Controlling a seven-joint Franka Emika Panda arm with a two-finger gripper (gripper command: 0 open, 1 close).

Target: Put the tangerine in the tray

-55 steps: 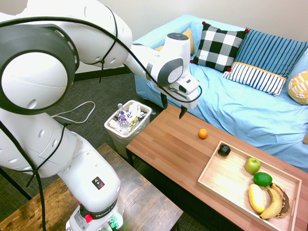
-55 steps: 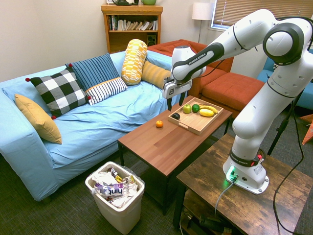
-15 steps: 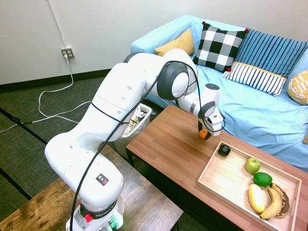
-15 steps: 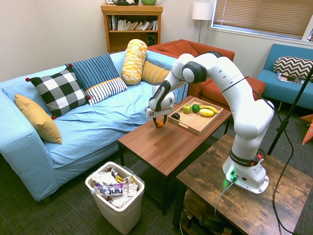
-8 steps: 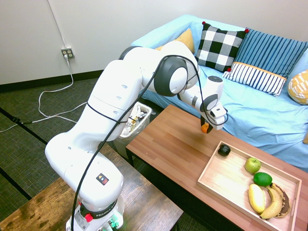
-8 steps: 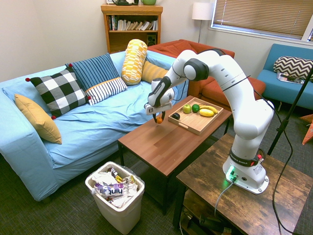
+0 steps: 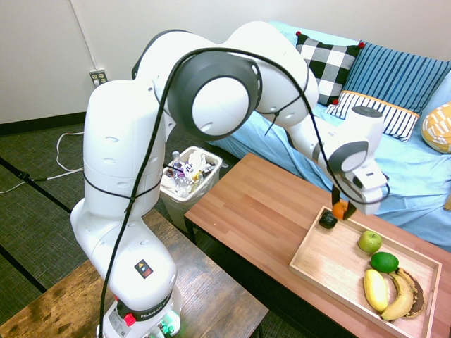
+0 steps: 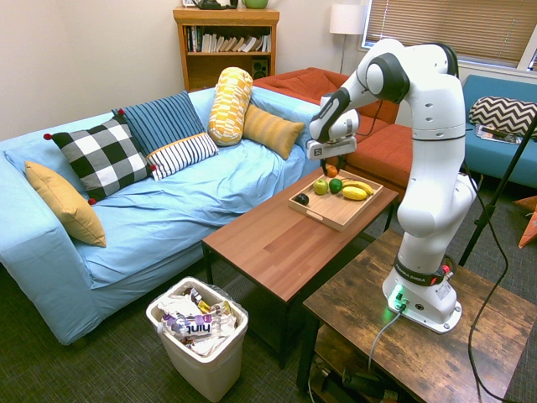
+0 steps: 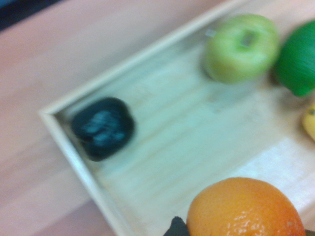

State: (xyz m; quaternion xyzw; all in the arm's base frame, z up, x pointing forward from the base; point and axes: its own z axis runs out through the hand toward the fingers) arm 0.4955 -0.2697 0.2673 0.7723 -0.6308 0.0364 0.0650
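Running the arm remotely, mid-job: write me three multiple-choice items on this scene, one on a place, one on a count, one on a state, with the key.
1. Where is the dark, rounded avocado?
A) On the blue-covered sofa
B) In a corner of the shallow light-wood tray
C) In the white bin

2. How many green fruits lie in the tray?
A) Two
B) Four
C) None

3. What is the state of the small round bright-orange tangerine?
A) Lying on the floor
B) Resting among the bananas
C) Held in the claw

Key:
1. B: the wrist view shows it inside, where two raised edges meet.
2. A: the pale green apple and the deep green lime are both inside the edges.
3. C: the first exterior view shows it between the dark fingertips.
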